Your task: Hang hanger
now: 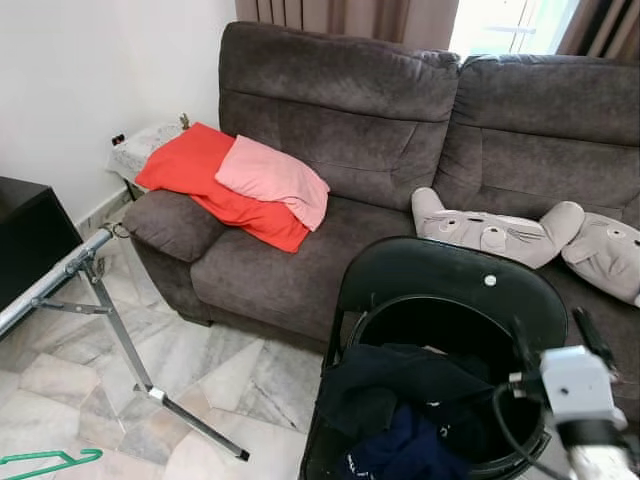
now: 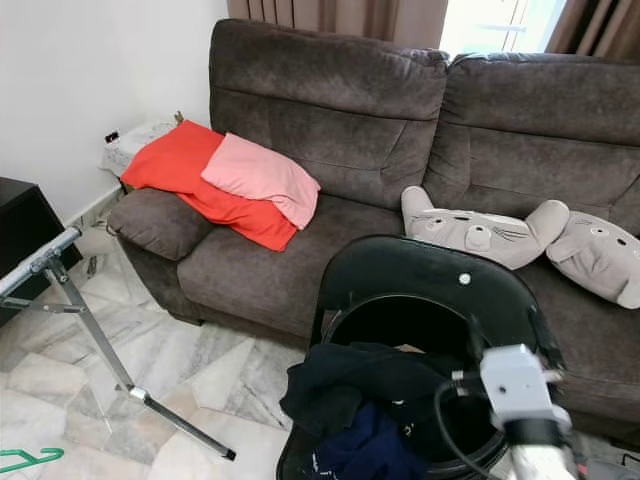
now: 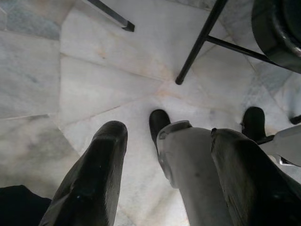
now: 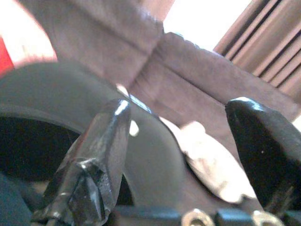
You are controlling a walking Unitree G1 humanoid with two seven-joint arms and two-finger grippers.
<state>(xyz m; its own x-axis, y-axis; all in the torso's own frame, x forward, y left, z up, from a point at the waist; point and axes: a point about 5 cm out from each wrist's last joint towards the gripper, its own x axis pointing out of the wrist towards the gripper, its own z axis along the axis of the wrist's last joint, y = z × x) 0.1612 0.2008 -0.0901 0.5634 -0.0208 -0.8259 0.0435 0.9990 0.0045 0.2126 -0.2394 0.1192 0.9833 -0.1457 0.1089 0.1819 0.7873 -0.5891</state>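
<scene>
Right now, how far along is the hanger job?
Nothing looks done. The green plastic hanger is up off the marble floor, about level with the top of the silver metal rack. The open right pincer hovers empty over the black laundry basket. Picking up and hanging remain.

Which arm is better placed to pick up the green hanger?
Probably left. The green plastic hanger is up off the marble floor on the robot's left, and the open left gripper already points down at the floor; the right gripper is raised over the black laundry basket.
</scene>
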